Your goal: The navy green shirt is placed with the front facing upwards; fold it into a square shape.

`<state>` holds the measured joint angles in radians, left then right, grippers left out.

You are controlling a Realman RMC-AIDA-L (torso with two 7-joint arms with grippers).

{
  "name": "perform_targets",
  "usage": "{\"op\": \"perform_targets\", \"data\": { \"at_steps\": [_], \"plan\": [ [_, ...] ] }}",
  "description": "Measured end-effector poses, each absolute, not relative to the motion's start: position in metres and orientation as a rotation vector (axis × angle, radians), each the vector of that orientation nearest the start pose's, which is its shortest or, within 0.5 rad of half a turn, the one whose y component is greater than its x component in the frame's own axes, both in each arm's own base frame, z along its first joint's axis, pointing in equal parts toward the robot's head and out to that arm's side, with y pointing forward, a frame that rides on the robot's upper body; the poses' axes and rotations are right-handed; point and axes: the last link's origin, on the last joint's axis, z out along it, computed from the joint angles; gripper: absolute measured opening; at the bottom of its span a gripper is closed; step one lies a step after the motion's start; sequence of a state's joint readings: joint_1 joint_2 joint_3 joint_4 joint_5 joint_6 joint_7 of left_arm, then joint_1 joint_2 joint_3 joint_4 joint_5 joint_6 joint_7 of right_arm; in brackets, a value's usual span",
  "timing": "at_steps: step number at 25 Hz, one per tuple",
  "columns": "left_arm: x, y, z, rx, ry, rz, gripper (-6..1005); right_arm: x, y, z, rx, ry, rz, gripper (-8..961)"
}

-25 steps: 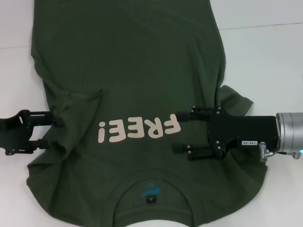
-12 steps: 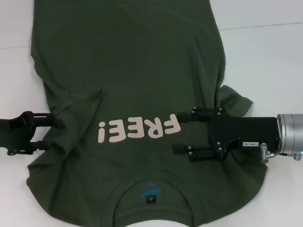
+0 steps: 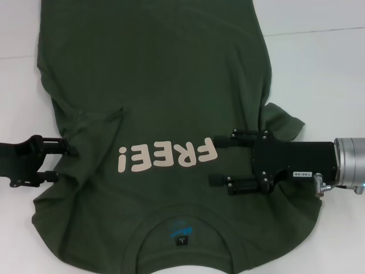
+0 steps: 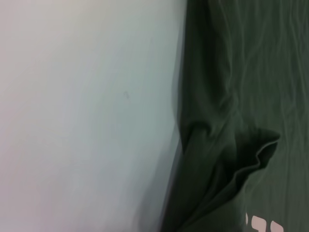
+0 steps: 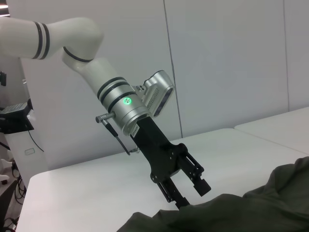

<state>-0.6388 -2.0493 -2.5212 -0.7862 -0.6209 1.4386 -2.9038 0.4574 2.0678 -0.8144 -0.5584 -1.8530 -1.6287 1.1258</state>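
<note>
Navy green shirt [image 3: 165, 114] lies front up across centre of head view on white worktop [image 3: 319, 68], collar at bottom edge, hem toward top; left sleeve already turned in over chest.

Over last second shirt unmoved. Left pincer [image 3: 60, 162] at frame's left edge lowers slightly toward shirt, fingers spread, nothing held, only upper finger on cloth. Right pincer [image 3: 215, 160] barely shifts, fingers apart, hovering over shirt right of lettering.

Judgement: left sleeve fold released; more work on left sleeve comes next.
</note>
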Motion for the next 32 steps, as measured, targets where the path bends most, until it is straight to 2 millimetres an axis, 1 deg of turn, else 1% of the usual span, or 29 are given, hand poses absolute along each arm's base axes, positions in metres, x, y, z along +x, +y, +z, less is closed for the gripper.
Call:
{"op": "perform_targets", "data": {
  "at_steps": [4,11,23,29,31,32],
  "plan": [
    [-0.298,0.359,0.03,2.056,2.718,0.32,782,0.268,0.295,-0.017,-2.785,0.398,0.83,857],
    [-0.299,0.358,0.03,2.057,2.721,0.298,782,0.268,0.295,-0.017,-2.785,0.399,0.83,856],
    [-0.283,0.368,0.015,2.117,2.654,0.31,782,0.271,0.293,-0.017,-2.78,0.412,0.826,856],
    [-0.277,0.371,0.012,2.146,2.623,0.322,782,0.273,0.291,-0.017,-2.777,0.419,0.825,856],
    [-0.27,0.373,0.011,2.162,2.587,0.349,782,0.273,0.291,-0.017,-2.777,0.42,0.825,856],
    [-0.27,0.373,0.011,2.162,2.587,0.349,782,0.273,0.291,-0.017,-2.777,0.42,0.825,856]
  ]
}}
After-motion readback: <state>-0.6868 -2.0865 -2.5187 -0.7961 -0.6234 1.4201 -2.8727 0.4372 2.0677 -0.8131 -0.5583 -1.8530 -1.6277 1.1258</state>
